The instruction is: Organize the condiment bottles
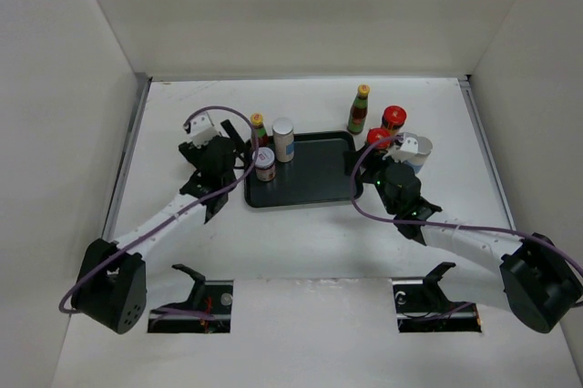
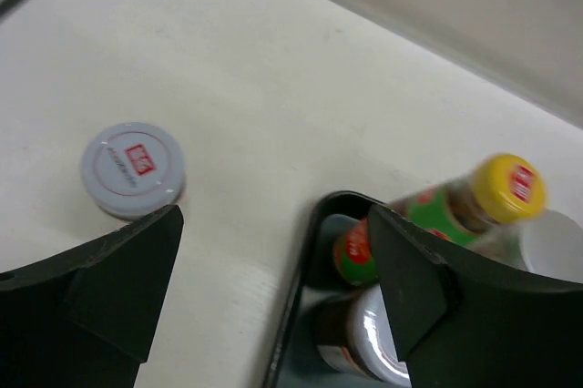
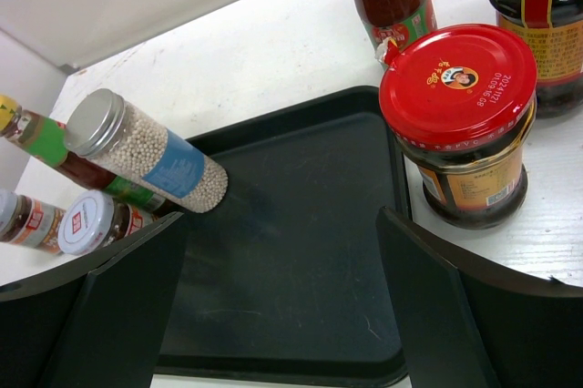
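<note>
Condiment bottles [image 1: 265, 164] stood in two groups on my feeds. At the left end of the tray [image 1: 310, 183] I saw a yellow-capped bottle [image 1: 258, 128], a grey-capped cylinder [image 1: 283, 139] and a white-lidded jar [image 3: 86, 222]. On the surface [image 1: 301, 242] off the tray's right side stood a second yellow-capped bottle [image 1: 359, 110] and two red-lidded jars, the nearer one [image 3: 460, 124] just beside the rim. A further white-lidded jar [image 2: 132, 169] sat on the surface left of the tray. The left gripper [image 2: 273, 215] was spread open, holding nothing, at the tray's left edge. The right gripper [image 3: 282, 219] was likewise open and empty, at the tray's right edge.
</note>
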You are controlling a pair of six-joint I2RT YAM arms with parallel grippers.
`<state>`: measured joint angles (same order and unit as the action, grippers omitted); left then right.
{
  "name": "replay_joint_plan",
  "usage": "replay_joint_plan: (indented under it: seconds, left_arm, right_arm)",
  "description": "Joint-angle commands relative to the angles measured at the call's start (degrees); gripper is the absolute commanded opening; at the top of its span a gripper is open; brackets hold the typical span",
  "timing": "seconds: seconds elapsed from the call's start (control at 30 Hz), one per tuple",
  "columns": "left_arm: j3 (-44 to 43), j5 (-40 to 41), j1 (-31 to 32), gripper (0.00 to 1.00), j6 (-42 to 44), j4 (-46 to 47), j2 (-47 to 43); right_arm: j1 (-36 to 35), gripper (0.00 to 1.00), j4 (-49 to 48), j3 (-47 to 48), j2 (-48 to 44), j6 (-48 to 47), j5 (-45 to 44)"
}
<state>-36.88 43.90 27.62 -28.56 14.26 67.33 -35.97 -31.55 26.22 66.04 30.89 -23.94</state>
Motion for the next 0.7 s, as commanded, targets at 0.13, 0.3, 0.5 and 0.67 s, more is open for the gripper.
replay_joint_plan:
  seconds: [0.13,0.3,0.5,0.67]
  left_arm:
    - [-4.16,0.31,-9.81,0.87,-4.48,-6.53,6.31]
    - [-4.69,0.40,-12.37,0.88,-5.81,-5.39,9.74]
    - [-6.88,0.22,-15.44,0.88,-5.55,-3.02,14.40]
    - [-8.73,-0.74,-16.41,0.83,-5.98,-2.04,18.36]
  right_arm:
    - [-0.02,0.91,-2.73,2.00,0.23,0.22,0.22]
    - [-0.02,0.92,-2.46,2.35,0.93,0.31,0.39]
    - [-0.11,0.93,-2.46,2.43,1.28,0.22,0.48]
    - [-0.20,0.94,-2.55,2.35,1.20,0.40,0.56]
